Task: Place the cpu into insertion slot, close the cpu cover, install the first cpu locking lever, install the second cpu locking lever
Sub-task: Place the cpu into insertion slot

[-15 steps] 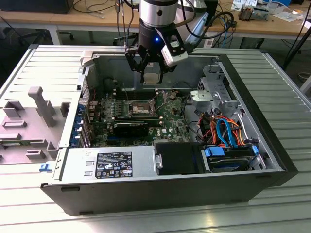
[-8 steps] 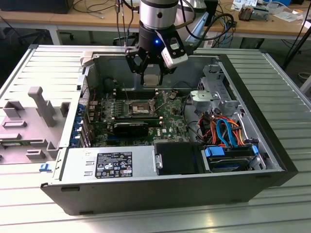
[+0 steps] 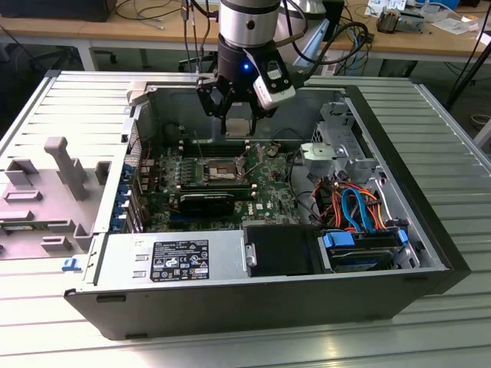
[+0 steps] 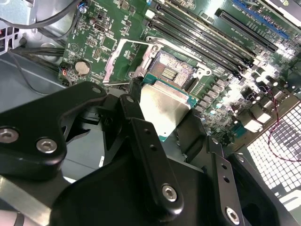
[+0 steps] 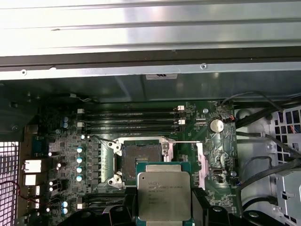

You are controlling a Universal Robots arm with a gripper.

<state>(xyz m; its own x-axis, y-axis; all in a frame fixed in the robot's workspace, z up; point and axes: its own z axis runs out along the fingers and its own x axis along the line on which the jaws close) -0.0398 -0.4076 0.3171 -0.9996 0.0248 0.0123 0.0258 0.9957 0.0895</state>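
One cpu (image 5: 163, 195) sits clamped in my pincer (image 4: 162, 113) above the open insertion slot (image 5: 141, 160). I judge any tilt could bend its pins.

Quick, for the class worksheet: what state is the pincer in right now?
The pincer: closed, holding the cpu; the insertion slot is empty.

A: What surrounds the work area?
B: A ribbed silver metal table (image 3: 437, 115), with light glaring off its near edge. Behind it stand long wooden desks (image 3: 115, 31) strewn with cables (image 3: 149, 11), on a grey floor (image 3: 430, 67).
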